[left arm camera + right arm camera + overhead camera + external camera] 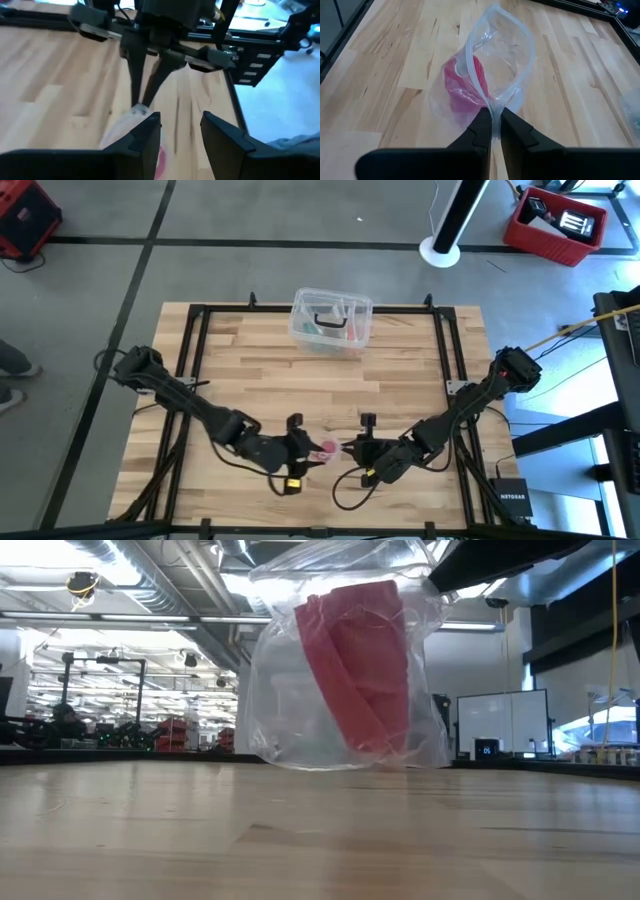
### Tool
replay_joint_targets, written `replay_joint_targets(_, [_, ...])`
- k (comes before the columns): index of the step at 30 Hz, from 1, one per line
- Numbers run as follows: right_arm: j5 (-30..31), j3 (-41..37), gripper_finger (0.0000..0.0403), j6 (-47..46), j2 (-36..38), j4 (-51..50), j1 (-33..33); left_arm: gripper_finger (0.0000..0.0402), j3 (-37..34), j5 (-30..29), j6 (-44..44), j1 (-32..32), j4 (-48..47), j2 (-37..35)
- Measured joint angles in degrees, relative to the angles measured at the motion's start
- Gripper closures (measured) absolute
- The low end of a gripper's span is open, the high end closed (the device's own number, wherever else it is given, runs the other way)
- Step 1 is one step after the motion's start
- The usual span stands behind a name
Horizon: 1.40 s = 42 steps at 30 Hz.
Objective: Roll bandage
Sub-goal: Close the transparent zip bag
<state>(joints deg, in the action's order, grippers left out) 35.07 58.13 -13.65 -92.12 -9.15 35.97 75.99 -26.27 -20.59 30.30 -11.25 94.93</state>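
The pinkish-red bandage (464, 89) is bunched inside a clear plastic wrapper bag (507, 47) near the table's front middle. It also shows in the high view (327, 448) and the low view (355, 665). My right gripper (492, 116) is shut on the bag's edge, to the right of the bandage. My left gripper (181, 131) is open just left of the bag. The bag (125, 130) lies beside one of its fingers, not between them. My right gripper pinches the wrapper bag's edge at its open mouth between its two fingers, coming from above and slanting from the table's right. The edge stands up, and the bag's lower end with the bandage hangs clear of the table top. My left gripper: I cannot tell whether its finger (145, 137) touches the bag.
A clear plastic box (332, 320) with small items stands at the table's far middle. A black frame (190, 330) runs around the wooden table top (400, 380). Cables lie by the front edge under both arms.
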Motion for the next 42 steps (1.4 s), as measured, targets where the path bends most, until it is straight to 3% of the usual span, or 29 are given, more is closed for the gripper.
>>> replay_joint_targets(10, [0.00, 0.00, 0.0375, 0.37, 0.00, 0.00, 0.00, 0.0214, -0.02, 3.94, -1.71, -3.36, 2.37, 1.49])
replay_joint_targets(13, [-0.17, 0.00, 0.0375, 0.39, 0.00, 0.01, 0.00, 0.0203, 0.07, 4.31, -0.84, -3.58, 7.42, 3.61])
replay_joint_targets(18, [-0.20, 0.00, 0.0375, 0.29, 0.00, 0.06, 0.00, 0.0207, -0.11, 6.59, 1.80, -3.58, 9.50, 7.54])
replay_joint_targets(42, [0.33, 0.00, 0.0375, 0.50, -0.02, 2.03, 0.00, 0.0227, -0.02, 7.88, 2.81, -4.09, 5.27, 8.22])
